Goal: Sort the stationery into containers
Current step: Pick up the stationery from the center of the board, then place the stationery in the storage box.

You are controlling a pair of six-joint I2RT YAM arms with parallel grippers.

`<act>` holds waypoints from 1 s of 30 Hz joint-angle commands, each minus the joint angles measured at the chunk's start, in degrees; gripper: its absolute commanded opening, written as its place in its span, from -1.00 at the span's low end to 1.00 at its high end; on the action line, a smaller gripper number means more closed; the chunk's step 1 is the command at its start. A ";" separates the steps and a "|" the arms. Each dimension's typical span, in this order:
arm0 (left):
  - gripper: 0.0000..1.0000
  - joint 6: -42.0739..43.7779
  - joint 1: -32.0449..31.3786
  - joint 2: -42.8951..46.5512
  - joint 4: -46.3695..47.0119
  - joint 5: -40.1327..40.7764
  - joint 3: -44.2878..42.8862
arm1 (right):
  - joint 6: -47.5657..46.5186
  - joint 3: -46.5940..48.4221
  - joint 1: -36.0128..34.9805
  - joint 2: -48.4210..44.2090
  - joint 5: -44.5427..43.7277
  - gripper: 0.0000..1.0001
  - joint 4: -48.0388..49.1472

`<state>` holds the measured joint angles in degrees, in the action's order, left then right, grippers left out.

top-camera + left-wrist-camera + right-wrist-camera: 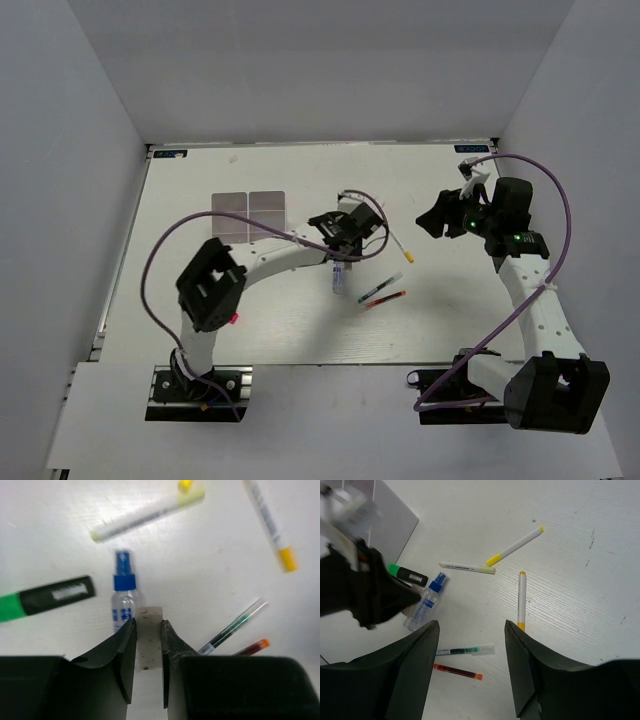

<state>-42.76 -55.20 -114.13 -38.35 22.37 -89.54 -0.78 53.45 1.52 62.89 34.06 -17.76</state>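
My left gripper [148,622] is shut on a small beige eraser [149,645] with dark specks, both fingers pressed against its sides well above the table. Right beside it lies the blue-capped clear tube [123,600], with the green highlighter [45,599] to its left. A green-ink pen [235,627] and a red one [252,647] lie to the right. Two white pens [145,515] with yellow ends [272,525] lie farther off. From above, the left gripper [340,250] is mid-table. My right gripper [440,215] hangs open and empty in the air [472,625]. The containers [249,213] stand left of the left gripper.
The right wrist view shows the loose stationery spread below: the tube [426,601], the green pen [465,650], the red pen [457,671] and three white pens [522,600]. The tray's corner [395,520] is at top left. Grey walls enclose the table.
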 commanded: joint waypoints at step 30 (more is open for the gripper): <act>-1.00 -14.36 15.91 17.54 25.16 44.43 15.09 | -4.85 -2.30 1.38 -0.14 12.16 0.21 1.68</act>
<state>-54.68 -40.34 -95.92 -12.82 63.81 -72.23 -4.97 51.57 2.42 62.74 44.27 -17.58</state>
